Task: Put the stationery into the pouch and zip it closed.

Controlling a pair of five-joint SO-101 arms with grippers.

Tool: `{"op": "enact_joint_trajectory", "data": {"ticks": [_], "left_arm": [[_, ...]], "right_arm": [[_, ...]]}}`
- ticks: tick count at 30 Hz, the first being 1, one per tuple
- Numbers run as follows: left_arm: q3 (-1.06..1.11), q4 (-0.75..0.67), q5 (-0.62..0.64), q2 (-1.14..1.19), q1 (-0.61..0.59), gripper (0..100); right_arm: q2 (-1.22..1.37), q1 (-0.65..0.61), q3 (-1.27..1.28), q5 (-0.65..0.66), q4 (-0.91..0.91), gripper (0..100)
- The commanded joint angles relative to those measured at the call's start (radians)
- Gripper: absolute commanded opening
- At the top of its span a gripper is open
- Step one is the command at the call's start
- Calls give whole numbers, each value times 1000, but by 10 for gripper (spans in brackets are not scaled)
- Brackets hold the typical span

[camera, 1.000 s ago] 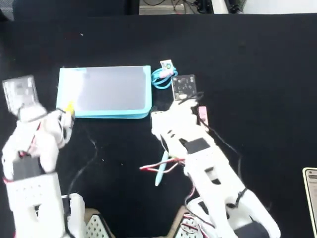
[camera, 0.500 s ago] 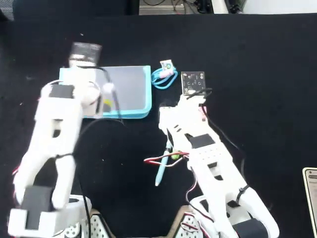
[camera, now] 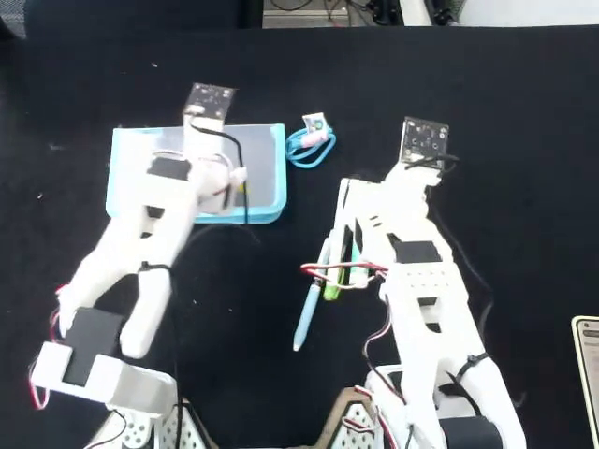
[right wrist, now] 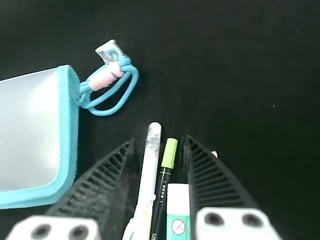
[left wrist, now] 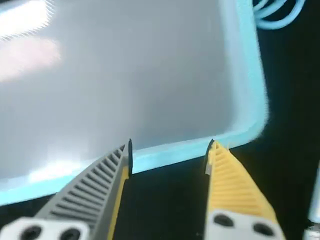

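Note:
The light-blue pouch (camera: 140, 168) lies flat at the back left, its grey panel (left wrist: 125, 65) facing up. My left gripper (camera: 234, 187) hangs open over the pouch's near right edge, its fingertips (left wrist: 169, 145) apart above the blue trim. My right gripper (camera: 339, 229) is open too, low over the stationery with nothing clamped. Between its fingers (right wrist: 159, 141) lie a white pen (right wrist: 150, 160), a green-capped pen (right wrist: 167, 160) and an eraser (right wrist: 177, 210). In the high view the white-blue pen (camera: 309, 309) and green marker (camera: 332, 283) rest left of that arm.
A blue cord loop with a small tag (camera: 309, 145) lies by the pouch's (right wrist: 30, 130) right end, also seen as the cord loop (right wrist: 107, 87) ahead of my right gripper. A card-like object (camera: 588, 355) sits at the right edge. Black tabletop stretches to the right.
My left arm swung from the pouch's left side across to its near right edge. My right arm shifted right, away from the pouch corner, uncovering the pens.

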Motion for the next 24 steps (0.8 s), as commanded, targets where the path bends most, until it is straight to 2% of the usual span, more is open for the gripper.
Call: {"op": "enact_joint_trajectory", "data": {"ticks": [1,5,10,13,19,24], "left_arm": [[-41,-21,100,-6,102,251],[-4,-14,98,-11,54,251],[38,-23,98,-6,-127,248],[33,-35,109,0,-200,246],[137,-187,242,2,-257,251],[162,-176,279,2,-314,251]], "right_arm": [[5,9,-53,-6,5,149],[13,-26,-48,-9,5,149],[15,-221,-28,-12,-3,149],[16,-284,4,-12,-52,149],[16,-318,101,-11,-222,149],[16,-316,110,-5,-239,149]]}}
